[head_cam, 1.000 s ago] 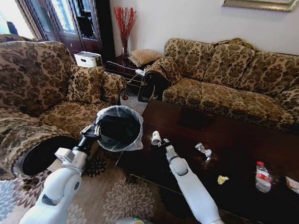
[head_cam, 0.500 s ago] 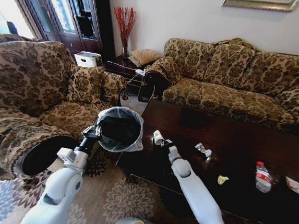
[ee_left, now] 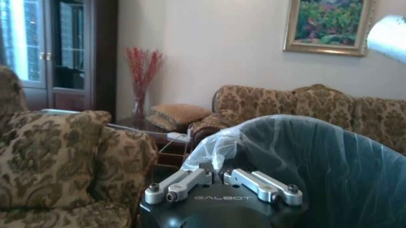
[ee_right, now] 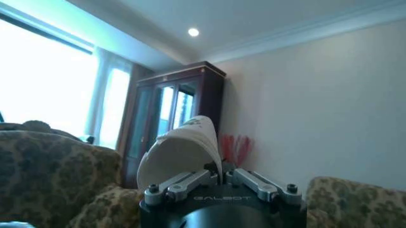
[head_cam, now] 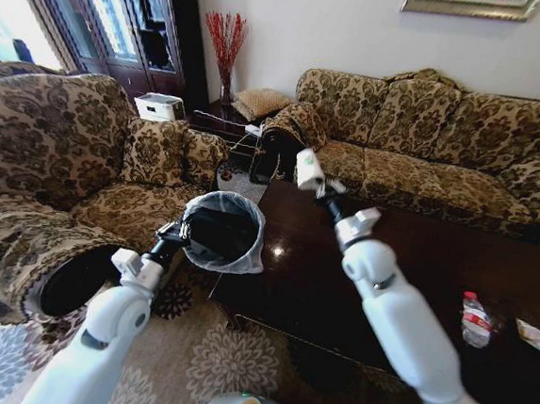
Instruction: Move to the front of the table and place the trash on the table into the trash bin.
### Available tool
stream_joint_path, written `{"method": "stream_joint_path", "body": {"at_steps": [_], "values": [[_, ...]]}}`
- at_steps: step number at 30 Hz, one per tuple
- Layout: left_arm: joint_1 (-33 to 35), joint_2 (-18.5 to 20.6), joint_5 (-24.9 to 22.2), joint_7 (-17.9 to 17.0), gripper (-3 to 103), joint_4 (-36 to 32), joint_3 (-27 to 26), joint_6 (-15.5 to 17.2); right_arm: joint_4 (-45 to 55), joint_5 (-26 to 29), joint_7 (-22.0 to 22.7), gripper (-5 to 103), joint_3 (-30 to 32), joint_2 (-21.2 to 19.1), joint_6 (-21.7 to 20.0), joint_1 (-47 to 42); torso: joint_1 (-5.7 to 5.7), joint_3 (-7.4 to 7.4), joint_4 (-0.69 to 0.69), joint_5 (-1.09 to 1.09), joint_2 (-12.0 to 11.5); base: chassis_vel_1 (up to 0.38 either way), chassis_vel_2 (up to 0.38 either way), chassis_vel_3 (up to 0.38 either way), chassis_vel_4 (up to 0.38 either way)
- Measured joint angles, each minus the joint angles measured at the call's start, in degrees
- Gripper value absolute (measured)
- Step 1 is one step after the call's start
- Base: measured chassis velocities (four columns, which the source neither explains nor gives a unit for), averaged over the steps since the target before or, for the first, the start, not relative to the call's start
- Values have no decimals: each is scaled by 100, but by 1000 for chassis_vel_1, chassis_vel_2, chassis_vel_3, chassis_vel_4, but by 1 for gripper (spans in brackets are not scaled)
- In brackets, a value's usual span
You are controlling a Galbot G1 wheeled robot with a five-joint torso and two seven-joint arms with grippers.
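Paper cup (head_cam: 309, 170) pinched in right hand (head_cam: 318, 189), raised above far edge of dark counter (head_cam: 406, 271), left hand (head_cam: 175, 234) clamped on bagged rim of bin (head_cam: 220, 231), held off counter's left end, bottle (head_cam: 475, 319) on counter at right.

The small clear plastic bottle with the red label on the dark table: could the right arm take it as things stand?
Probably not yet. The right gripper is shut on a white paper cup, raised far from the bottle; nothing on the table blocks the way.
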Motion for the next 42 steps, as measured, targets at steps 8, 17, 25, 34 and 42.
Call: {"method": "stream_joint_path", "body": {"at_steps": [8,17,25,34,42], "values": [[-911,703,-659,-163,4,247,385,379,919,1651,266,0,-1161,-571,-588,680,0,0,0,-1,0,0,0,0,0],[-1207,680,-793,-248,4,484,681,407,784,2025,456,0,-2081,-542,-822,1309,1,0,1,-1,0,0,0,0,0],[-1314,647,-876,-251,4,492,667,442,623,1602,490,10,-2408,-329,-957,1473,0,0,1,-1,0,0,0,0,0],[-1308,573,-864,-230,4,512,658,429,548,1563,504,42,-2442,-302,-958,1516,0,0,0,-1,0,0,0,0,0],[-1324,555,-857,-216,4,506,673,426,550,1738,527,74,-2465,-352,-979,1646,0,0,0,-1,0,0,0,0,0]]}}
